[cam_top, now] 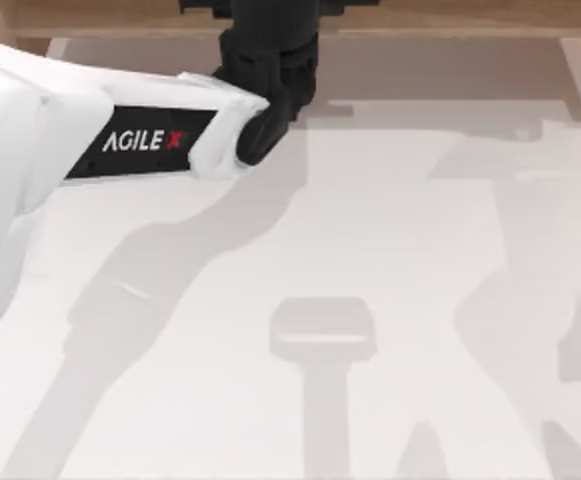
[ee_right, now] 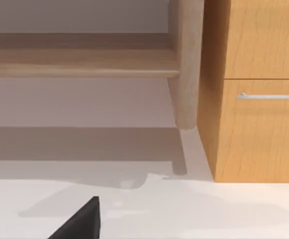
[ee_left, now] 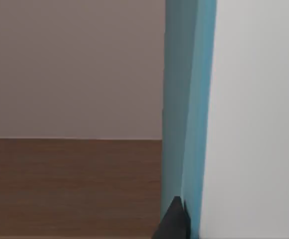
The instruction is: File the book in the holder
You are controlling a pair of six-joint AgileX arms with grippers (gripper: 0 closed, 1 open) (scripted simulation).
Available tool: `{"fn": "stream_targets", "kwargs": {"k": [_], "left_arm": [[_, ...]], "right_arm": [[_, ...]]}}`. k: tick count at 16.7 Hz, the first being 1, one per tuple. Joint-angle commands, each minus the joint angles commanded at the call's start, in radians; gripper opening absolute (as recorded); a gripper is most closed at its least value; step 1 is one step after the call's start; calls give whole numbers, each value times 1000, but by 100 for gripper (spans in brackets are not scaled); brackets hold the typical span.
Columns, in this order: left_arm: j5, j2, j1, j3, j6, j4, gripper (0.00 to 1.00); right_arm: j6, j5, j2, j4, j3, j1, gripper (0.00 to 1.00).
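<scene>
My left arm reaches across to the table's far edge, and its black left gripper [cam_top: 270, 50] hangs over the wooden strip there. In the left wrist view the book [ee_left: 186, 109] stands upright right in front of the camera. Its teal cover faces me, with white beside it. A dark fingertip [ee_left: 175, 221] of that gripper presses on the book's near edge, so the gripper is shut on the book. The holder is out of view. A dark fingertip [ee_right: 82, 221] of my right gripper hovers low over the white table.
A long pale wooden shelf [ee_right: 79, 62] on legs of the same wood runs along the back. An orange-brown cabinet [ee_right: 256, 129] with a metal drawer handle [ee_right: 268, 96] stands beside it. A brown wooden surface [ee_left: 69, 184] lies behind the book.
</scene>
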Motion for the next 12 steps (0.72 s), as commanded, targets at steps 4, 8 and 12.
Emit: {"fn": "stream_targets", "kwargs": {"k": [4, 8, 12], "left_arm": [[-1, -13, -3, 12, 1, -24, 0], [-1, -25, -3, 25, 2, -49, 0], [-2, -25, -4, 20, 7, -47, 0]], "right_arm": [[0, 0, 0, 0, 0, 0, 100], [0, 0, 0, 0, 0, 0, 100], [0, 0, 0, 0, 0, 0, 100]]}}
